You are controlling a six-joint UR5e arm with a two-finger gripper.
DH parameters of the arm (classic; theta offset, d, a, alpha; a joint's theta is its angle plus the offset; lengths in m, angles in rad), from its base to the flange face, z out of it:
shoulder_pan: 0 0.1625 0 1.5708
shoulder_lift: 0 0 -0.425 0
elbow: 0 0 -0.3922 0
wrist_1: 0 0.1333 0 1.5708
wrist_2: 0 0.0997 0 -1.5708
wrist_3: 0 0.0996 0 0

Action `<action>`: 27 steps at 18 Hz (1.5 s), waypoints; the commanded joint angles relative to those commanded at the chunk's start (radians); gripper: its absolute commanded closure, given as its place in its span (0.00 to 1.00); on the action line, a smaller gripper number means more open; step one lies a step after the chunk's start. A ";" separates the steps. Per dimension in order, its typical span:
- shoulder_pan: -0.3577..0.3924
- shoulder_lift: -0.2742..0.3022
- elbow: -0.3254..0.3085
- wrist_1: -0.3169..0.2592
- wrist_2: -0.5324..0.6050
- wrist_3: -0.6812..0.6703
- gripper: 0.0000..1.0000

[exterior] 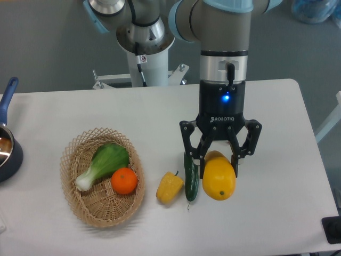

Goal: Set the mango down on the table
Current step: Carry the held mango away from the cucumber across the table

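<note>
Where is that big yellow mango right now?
The mango sits right of centre on the white table, between the gripper's fingers, with a green cucumber just to its left.

The top of the mango hides behind the gripper, so the picture does not show if the fingers touch it. The blue pot is cut off at the left edge. A black thing is cut off at the right corner.
</note>
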 joint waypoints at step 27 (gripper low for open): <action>0.043 -0.337 0.003 0.005 0.236 0.486 0.64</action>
